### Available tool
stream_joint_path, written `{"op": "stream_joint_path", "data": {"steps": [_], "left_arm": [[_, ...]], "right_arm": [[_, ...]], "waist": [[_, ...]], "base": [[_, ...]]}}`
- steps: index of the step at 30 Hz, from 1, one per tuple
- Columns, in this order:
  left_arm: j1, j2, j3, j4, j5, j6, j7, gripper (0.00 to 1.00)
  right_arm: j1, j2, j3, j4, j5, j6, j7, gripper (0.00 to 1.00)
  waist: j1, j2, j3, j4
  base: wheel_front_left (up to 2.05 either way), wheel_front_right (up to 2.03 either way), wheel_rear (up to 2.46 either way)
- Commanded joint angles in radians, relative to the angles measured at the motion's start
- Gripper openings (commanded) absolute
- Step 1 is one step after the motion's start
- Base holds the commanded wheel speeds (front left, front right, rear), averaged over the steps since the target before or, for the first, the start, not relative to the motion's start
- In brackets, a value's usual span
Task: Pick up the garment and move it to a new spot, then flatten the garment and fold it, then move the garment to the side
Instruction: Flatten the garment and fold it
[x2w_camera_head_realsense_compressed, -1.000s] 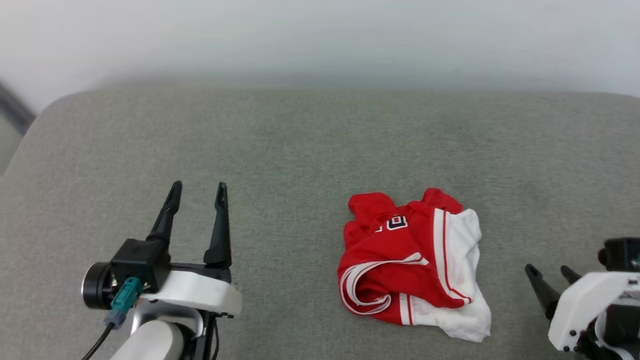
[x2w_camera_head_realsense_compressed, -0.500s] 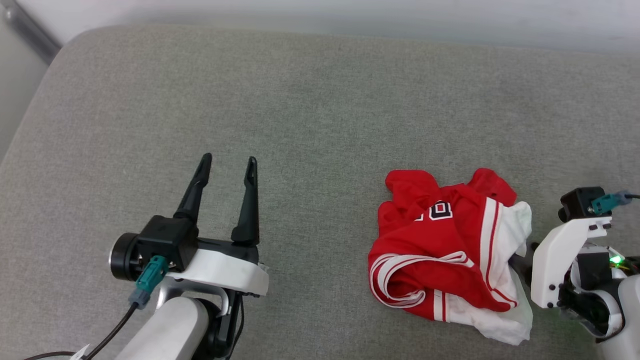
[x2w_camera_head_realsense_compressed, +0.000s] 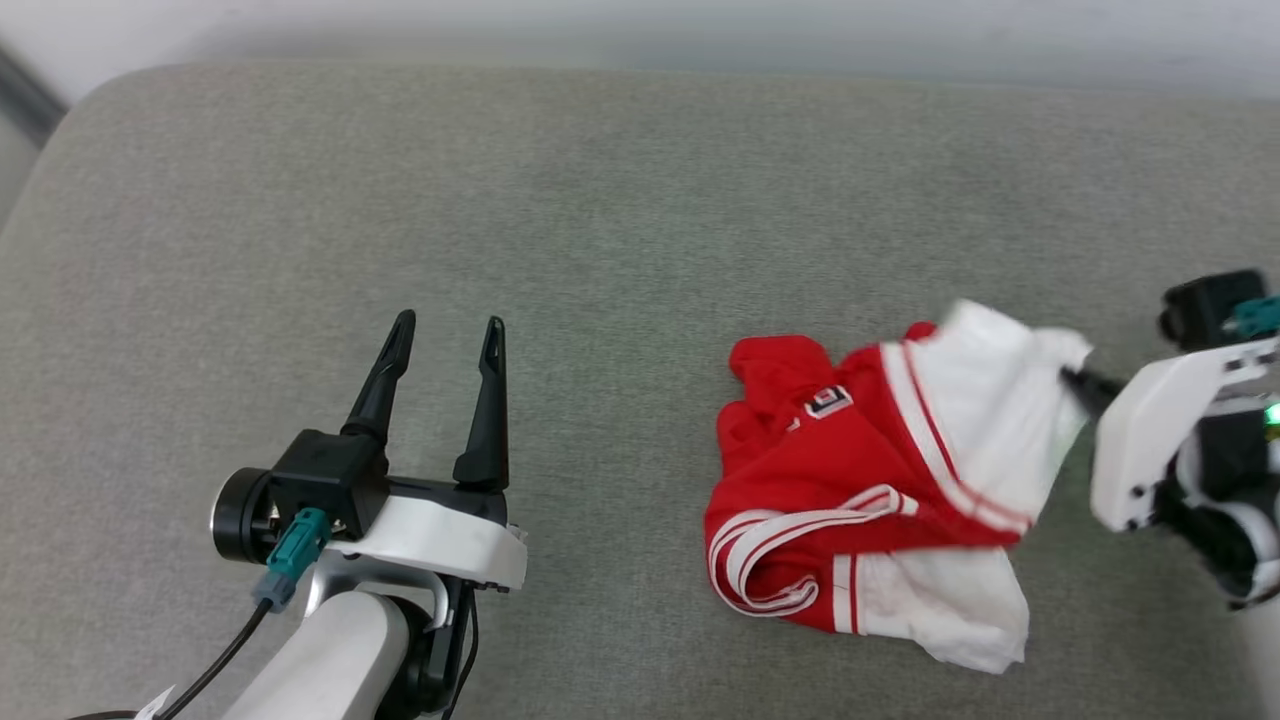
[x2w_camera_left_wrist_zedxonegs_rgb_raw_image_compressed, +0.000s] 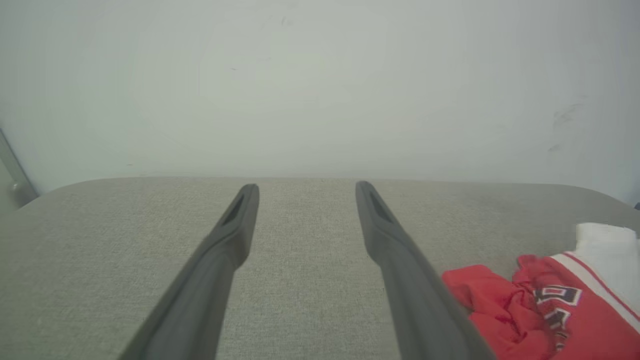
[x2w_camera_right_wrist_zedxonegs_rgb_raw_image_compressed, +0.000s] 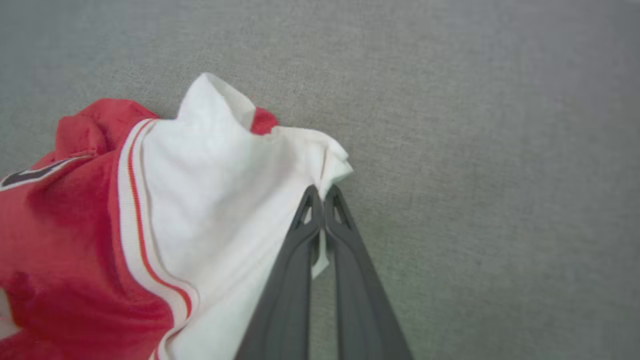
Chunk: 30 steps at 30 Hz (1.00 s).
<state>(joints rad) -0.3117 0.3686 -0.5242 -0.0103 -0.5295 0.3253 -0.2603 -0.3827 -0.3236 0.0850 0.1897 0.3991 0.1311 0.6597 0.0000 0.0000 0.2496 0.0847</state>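
Currently, R gripper (x2w_camera_right_wrist_zedxonegs_rgb_raw_image_compressed: 320, 192) pinching garment (x2w_camera_head_realsense_compressed: 820, 470) (white sleeve (x2w_camera_right_wrist_zedxonegs_rgb_raw_image_compressed: 220, 190)), L gripper (x2w_camera_head_realsense_compressed: 448, 323) spread, empty

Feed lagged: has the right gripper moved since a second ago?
Yes. Against the grey cushion, the right gripper moved left to the garment, pinching its white sleeve.

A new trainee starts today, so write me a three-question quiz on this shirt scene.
1. True or false: the left tool is shut on the garment.
2. Which part of the garment does the right tool pinch? A) the red body B) the white fabric C) the lettering
3. Fill in: the garment lies crumpled on a ___ padded surface.

Key:
1. False. It is open and apart from the garment.
2. B
3. grey
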Motion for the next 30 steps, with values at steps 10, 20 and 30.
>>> {"op": "stream_joint_path", "data": {"steps": [10,20,30], "left_arm": [[0.024,0.019,0.002,-0.01,0.002,0.008,0.006,1.0],[0.043,0.032,0.017,-0.005,-0.013,0.02,0.007,1.0],[0.113,0.046,0.037,-0.004,-0.038,0.045,0.006,1.0]], "right_arm": [[0.048,-0.009,-0.344,0.0,-0.111,-0.001,-0.102,0.0],[0.11,0.093,-0.523,0.272,-0.158,-0.001,-0.308,0.73],[0.117,0.108,-0.465,0.275,-0.18,-0.001,-0.672,1.0]], "waist": [[0.0,0.0,-0.016,-0.062],[0.0,0.0,-0.019,-0.066],[0.0,0.0,-0.087,-0.086]], "base": [[0.0,0.0,0.0],[0.0,0.0,0.0],[0.0,0.0,0.0]]}}
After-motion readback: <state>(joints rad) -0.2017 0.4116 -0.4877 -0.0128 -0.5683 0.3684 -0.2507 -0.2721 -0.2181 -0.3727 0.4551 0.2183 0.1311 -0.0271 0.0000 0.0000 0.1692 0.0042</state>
